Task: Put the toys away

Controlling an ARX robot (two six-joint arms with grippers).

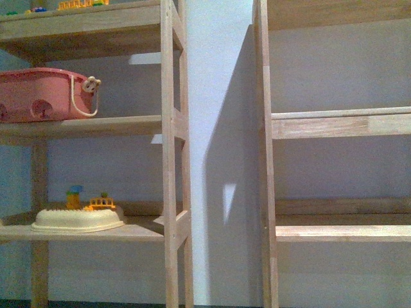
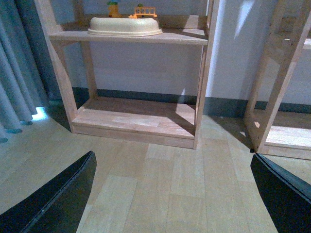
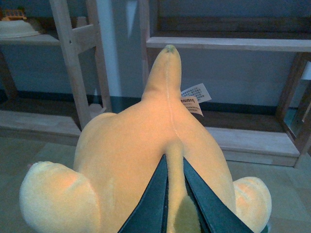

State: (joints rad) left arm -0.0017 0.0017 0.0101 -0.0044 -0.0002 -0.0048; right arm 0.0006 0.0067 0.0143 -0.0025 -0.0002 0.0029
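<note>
Right gripper (image 3: 174, 162) pinches a fold of the yellow-orange plush (image 3: 136, 141), which bulges around its fingers; white tag (image 3: 193, 97) print unreadable; left gripper (image 2: 171, 158) spread wide.

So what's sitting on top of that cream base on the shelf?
A small yellow fence and a yellow figure with a blue top stand on the base. Its rim hides their feet and anything lying lower inside.

Wooden shelf units (image 1: 168, 128) stand against a pale wall (image 1: 218, 77), plank floor (image 2: 160, 194).
</note>
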